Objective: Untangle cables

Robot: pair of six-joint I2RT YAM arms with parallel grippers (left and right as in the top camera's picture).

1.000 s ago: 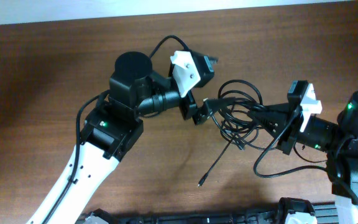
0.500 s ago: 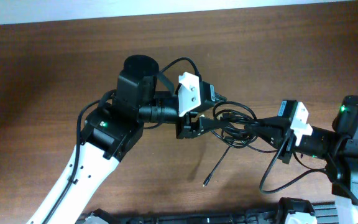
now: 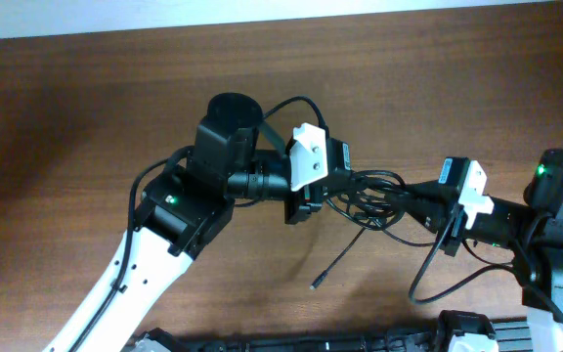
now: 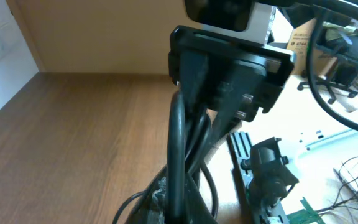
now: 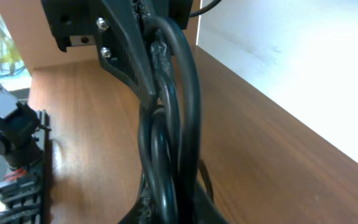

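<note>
Only blurred dark print shows on a cardboard box [image 4: 302, 39], too unclear to read.

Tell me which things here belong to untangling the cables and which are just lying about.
Part of the job:
cables
left pincer, at the bundle
right pincer, at the bundle

Just there:
table
black rail at the table's near edge

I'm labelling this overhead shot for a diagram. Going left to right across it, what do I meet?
In order: left arm → left gripper → cables → right gripper → right arm. The loose plug end lies below the left gripper, so I leave it out.
</note>
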